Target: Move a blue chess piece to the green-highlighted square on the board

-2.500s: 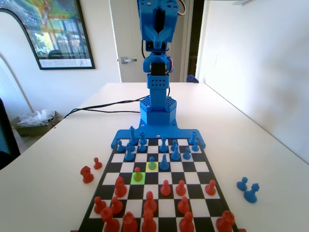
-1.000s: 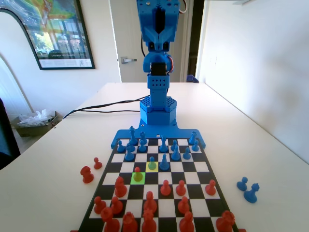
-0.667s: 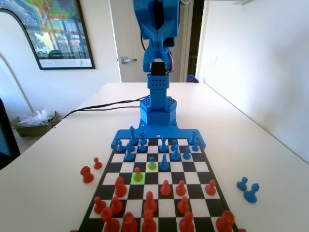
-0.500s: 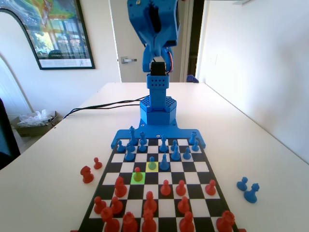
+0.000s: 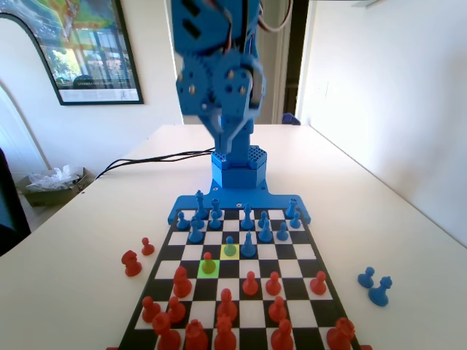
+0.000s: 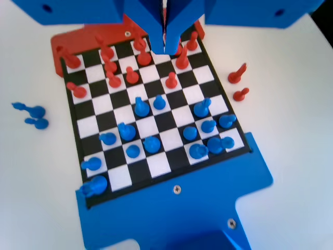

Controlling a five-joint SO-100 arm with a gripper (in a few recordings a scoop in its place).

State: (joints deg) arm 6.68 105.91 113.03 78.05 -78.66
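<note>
A: What sits lowest in the fixed view?
B: Red pieces on the board (image 5: pixel 306 251); mid-frame a red pawn (image 5: pixel 209 263) occupies the green-highlighted square (image 5: pixel 201 271).
A: And the blue chess piece (image 5: pixel 230 246)?
B: Just beyond, on the yellow square (image 5: pixel 222 253).
A: The gripper (image 6: pixel 165 44)?
B: Upper centre, high above, jaws pressed together, empty.
</note>
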